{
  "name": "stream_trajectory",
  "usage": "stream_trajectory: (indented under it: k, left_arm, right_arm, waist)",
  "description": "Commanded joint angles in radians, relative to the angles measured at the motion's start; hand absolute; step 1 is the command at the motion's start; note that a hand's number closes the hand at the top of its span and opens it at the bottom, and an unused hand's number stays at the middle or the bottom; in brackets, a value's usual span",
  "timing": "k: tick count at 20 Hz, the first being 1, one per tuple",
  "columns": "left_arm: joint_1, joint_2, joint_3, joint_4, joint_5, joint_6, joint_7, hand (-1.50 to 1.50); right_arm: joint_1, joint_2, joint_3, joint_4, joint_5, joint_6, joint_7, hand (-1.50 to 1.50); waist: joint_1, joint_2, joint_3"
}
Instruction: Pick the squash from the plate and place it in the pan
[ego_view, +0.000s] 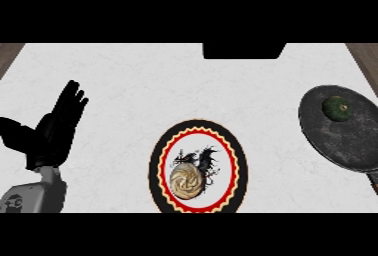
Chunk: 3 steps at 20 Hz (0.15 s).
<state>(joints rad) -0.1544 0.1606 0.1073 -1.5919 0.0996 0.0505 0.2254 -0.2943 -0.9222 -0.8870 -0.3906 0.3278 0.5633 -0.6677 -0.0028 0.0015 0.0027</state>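
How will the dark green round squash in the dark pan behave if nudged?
The dark green round squash looks rounded, so it would probably roll rather than slide. The dark round pan has a raised rim that should likely stop it. It appears compact and solid, so probably stiff, not floppy. The left hand rests open at the left, away from it.

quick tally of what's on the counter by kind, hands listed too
Plates: 1, the plate with the red and black rim
Pans: 1, the dark pan at right
Squash: 1, the green squash lying in the pan
Hands: 1, the left hand, open, at left
Other: 1, the round beige swirled item on the plate
Total: 5
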Motion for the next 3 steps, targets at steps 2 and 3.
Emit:
stream_trajectory:
  k: [2,3]
  left_arm:
    - [0.028,-0.017,-0.019,-0.024,-0.012,0.004,-0.008,0.0]
    - [0.039,-0.003,-0.009,-0.058,-0.003,0.001,0.018,0.0]
  right_arm:
    - [0.059,-0.028,0.024,0.006,-0.025,0.135,-0.15,-1.5]
    - [0.089,-0.056,0.014,0.004,-0.043,0.169,-0.144,-1.5]
  waist:
    - [0.005,-0.001,0.0]
    - [0.002,-0.003,-0.001]
